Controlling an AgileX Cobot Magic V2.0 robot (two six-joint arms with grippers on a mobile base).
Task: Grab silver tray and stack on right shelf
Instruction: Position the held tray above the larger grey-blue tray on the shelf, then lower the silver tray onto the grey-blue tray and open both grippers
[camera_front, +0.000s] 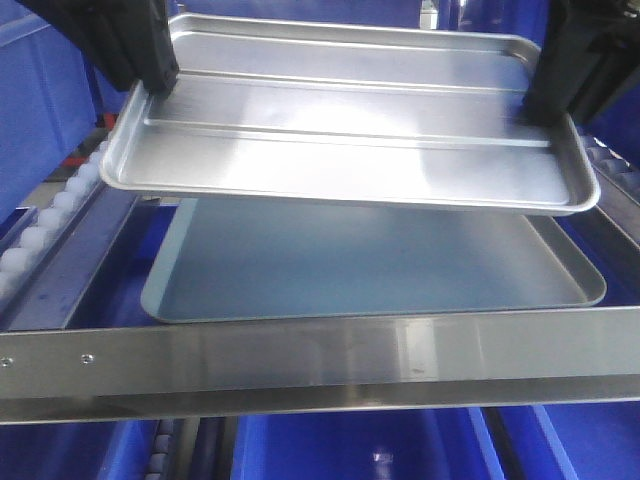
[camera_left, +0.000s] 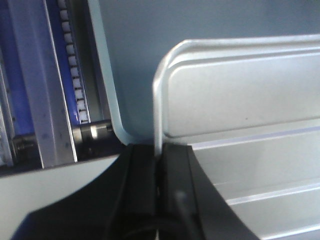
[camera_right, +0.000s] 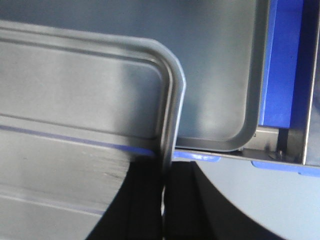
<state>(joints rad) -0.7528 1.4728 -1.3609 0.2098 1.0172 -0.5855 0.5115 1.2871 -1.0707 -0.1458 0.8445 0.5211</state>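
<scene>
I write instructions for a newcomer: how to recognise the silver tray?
Find the right shelf by its broad front crossbar. Behind it, the silver tray is the upper of two, gripped by the left claw and right claw. Unlike the dull grey tray beneath, it is shiny with two ridges.

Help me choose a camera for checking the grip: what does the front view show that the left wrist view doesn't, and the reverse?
Front only: the whole silver tray, gripped by the left end effector and the right end effector, plus the shelf's crossbar. Left wrist only: a close look at the fingers pinching the silver tray's rim. Both: the silver tray above the grey tray, and the white rollers.
</scene>
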